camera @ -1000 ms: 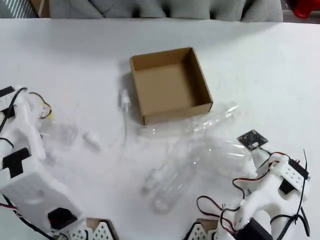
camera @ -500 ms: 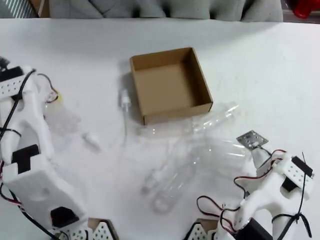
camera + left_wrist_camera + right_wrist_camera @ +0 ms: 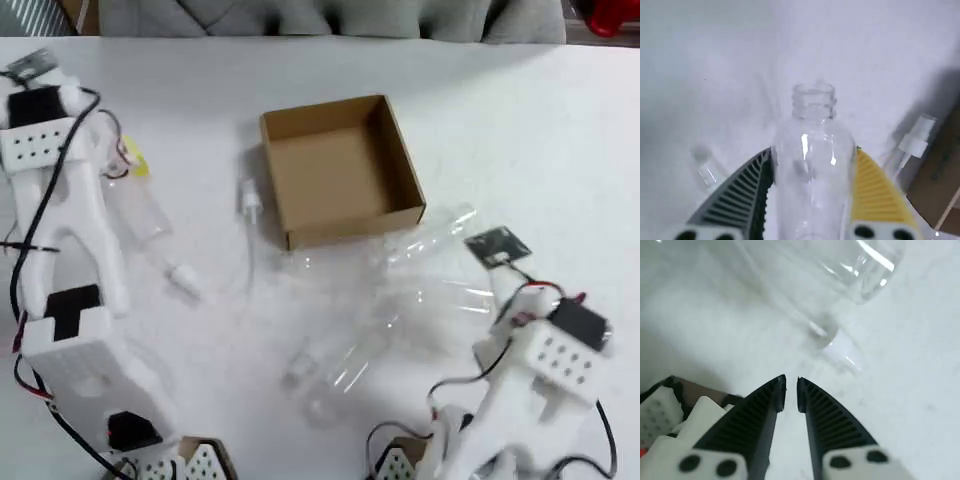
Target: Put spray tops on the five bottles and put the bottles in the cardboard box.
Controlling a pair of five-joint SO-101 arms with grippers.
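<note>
The clear bottles are hard to tell from the white table (image 3: 520,130): the heap of bottles (image 3: 400,290) lying against the cardboard box (image 3: 350,228), along its near wall and off its near right corner, overlaps so much that their number cannot be counted, and their outlines show mostly as glints. One bottle (image 3: 812,175) is apart from them, well off the box's left side, clamped across its body between the black and yellow fingers of the left gripper (image 3: 812,150); its open neck, without a spray top, points past the fingertips, and its base is cut off at the edge of the left wrist view. A white spray top (image 3: 249,203) with its thin tube lies on the table just beside the box's left wall, between the box and the held bottle. A small clear cap (image 3: 183,277) lies nearer the arms than the box, close to that bottle. The right gripper (image 3: 790,386) hangs over the table on the near right side of the box, by the heap's outer edge, its jaws drawn almost together with nothing between them and a clear bottle end just ahead of the tips. Bare white table runs from the box's far wall to the table's far edge, and likewise out from its right wall.
</note>
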